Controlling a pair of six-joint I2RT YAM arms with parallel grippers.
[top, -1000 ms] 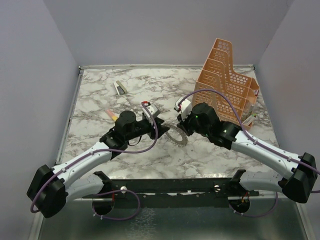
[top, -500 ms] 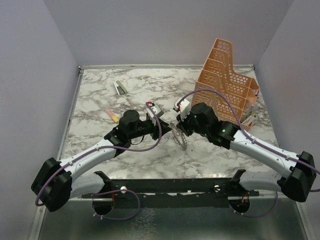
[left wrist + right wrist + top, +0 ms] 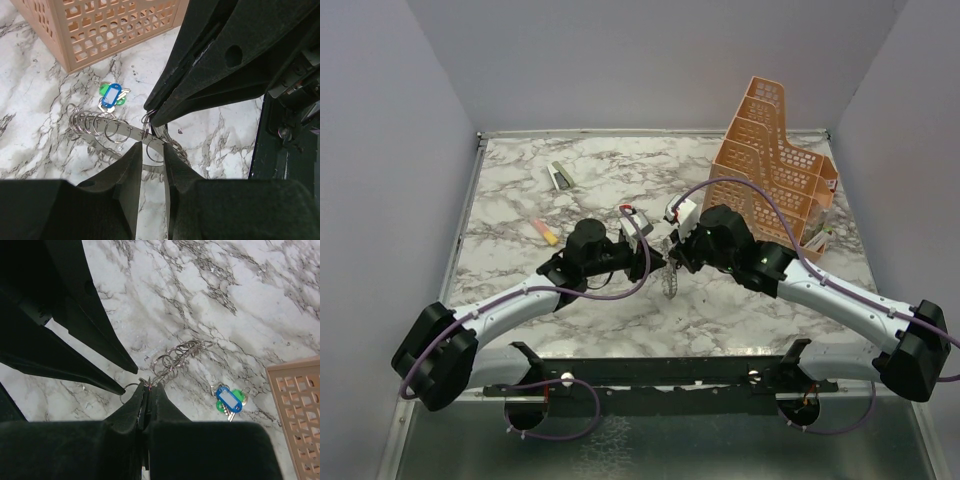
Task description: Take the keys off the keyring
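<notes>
A white-and-grey marble-patterned table (image 3: 520, 200) carries a tall orange perforated plastic desk organiser (image 3: 770, 160) at its right rear. The two arms meet at mid-table. The left gripper (image 3: 150, 149) has its black fingers drawn nearly together, closing near the band of the large thin dark-grey metal keyring (image 3: 668, 280), which stands tilted on edge between the two grippers. The right gripper (image 3: 145, 388) is clamped tight on one of the small silvery metal rings (image 3: 87, 122). Up close, these look like thin wire loops strung along the ring. A small blue plastic tag (image 3: 112, 94) lies on the marble beside the organiser.
</notes>
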